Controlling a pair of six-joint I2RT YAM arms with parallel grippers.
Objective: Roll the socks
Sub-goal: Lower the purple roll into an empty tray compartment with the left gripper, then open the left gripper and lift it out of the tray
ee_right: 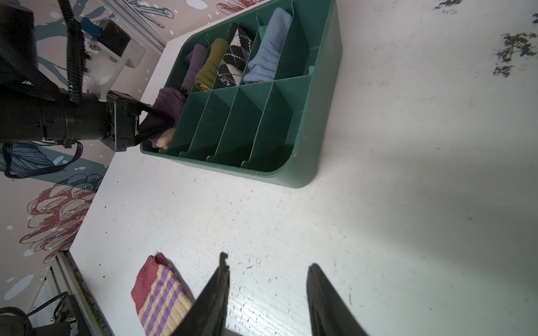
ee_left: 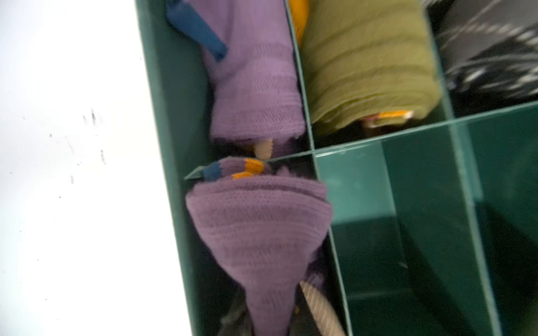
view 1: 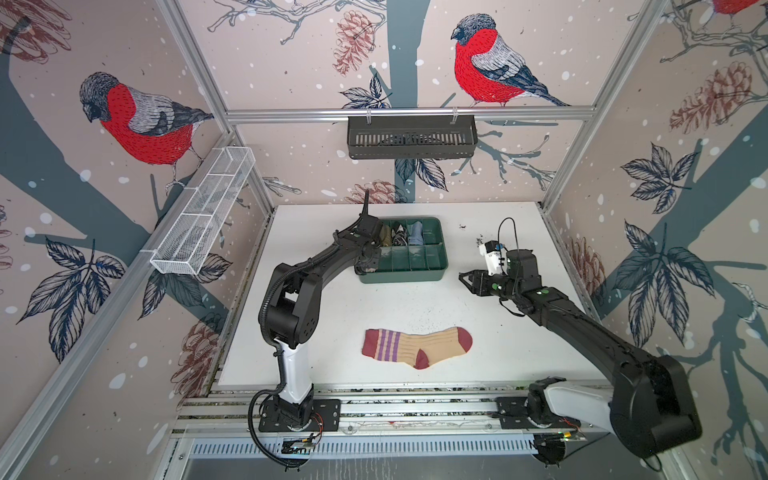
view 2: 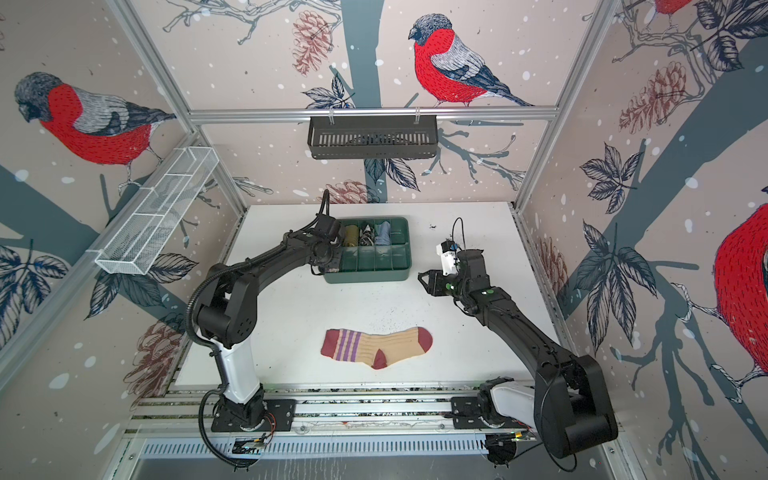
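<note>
The tan sock (view 1: 415, 347) (view 2: 376, 347), with dark red toe, heel and cuff and purple stripes, lies flat on the white table near the front; its cuff end shows in the right wrist view (ee_right: 158, 296). The purple sock (ee_left: 259, 232) (ee_right: 168, 101) is bunched in the near-left compartment of the green organizer (view 1: 442, 266) (view 2: 405, 270), a tan ribbed part (ee_left: 320, 311) beside it. My left gripper (view 1: 368, 262) (ee_right: 163, 125) reaches into that compartment, shut on the purple sock. My right gripper (view 1: 463, 279) (view 2: 422, 279) (ee_right: 267, 261) hovers open and holds nothing, right of the organizer.
The organizer's back row holds another purple roll (ee_right: 193, 65), an olive roll (ee_right: 209, 67), a black-white patterned roll (ee_right: 234, 58) and a light blue roll (ee_right: 266, 55). A black basket (view 1: 411, 137) hangs on the back wall, a white mesh basket (view 1: 203, 212) on the left wall.
</note>
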